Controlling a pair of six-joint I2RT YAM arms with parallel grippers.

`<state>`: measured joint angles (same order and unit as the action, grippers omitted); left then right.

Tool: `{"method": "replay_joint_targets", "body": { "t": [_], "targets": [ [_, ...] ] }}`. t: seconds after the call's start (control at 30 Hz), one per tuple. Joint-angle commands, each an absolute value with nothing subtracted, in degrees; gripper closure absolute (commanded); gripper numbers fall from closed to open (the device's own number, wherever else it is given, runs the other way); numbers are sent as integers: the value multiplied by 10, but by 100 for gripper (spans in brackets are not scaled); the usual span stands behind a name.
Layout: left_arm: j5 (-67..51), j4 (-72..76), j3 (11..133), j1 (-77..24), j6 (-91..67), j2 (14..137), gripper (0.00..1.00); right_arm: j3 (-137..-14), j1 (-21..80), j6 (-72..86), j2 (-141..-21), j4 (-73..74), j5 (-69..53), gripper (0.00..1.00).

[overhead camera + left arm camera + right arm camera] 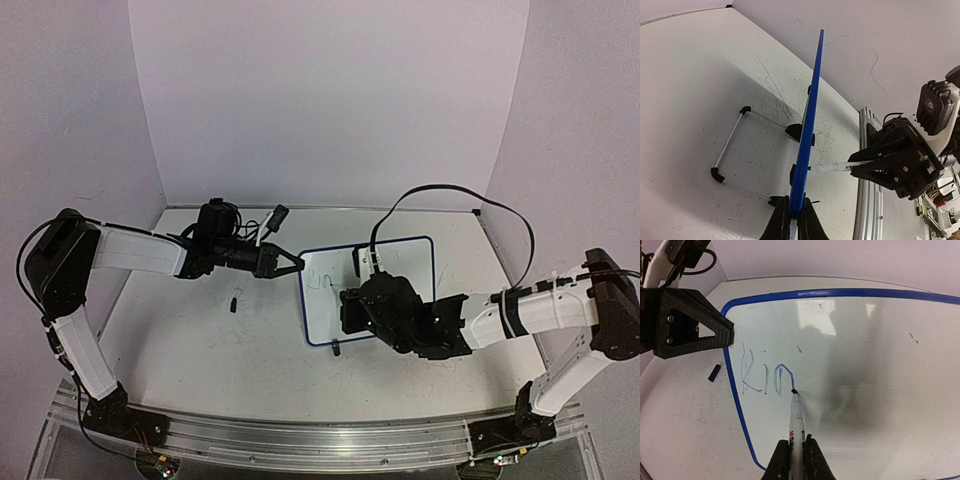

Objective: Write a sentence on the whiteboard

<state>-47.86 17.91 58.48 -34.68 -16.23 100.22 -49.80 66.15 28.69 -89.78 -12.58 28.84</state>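
The whiteboard (410, 262) stands mid-table, white with a thin blue frame. My left gripper (296, 266) is shut on its left edge; the left wrist view shows the frame edge-on (812, 95) between that gripper's jaws (796, 206). My right gripper (348, 308) is shut on a white marker (796, 415), with its tip touching the board (865, 365). The sentence (765, 377) reads "Kin" in thin blue strokes, and the marker tip sits at the end of the "n". The marker (837, 167) and the right gripper (895, 160) also show in the left wrist view.
A small dark marker cap (233, 301) lies on the table left of the board. A thin wire frame with black corners (730, 142) props up the board from behind. Black clip feet (795, 131) sit at the board's edge. An aluminium rail (300, 440) runs along the near edge.
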Motion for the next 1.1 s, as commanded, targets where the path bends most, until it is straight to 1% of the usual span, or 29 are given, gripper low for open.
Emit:
{"method": "replay_joint_targets", "body": {
  "t": [0.0, 0.23, 0.5, 1.07],
  "targets": [
    [-499, 181, 584, -346, -160, 981, 100, -485, 656, 296, -898, -96, 304, 100],
    [-501, 181, 585, -346, -160, 983, 100, -512, 656, 279, -894, -96, 308, 100],
    [-501, 181, 586, -346, -159, 982, 100, -502, 656, 253, -835, -107, 303, 100],
    [-501, 181, 585, -346, -160, 982, 100, -503, 645, 247, -872, -134, 308, 100]
  ]
}}
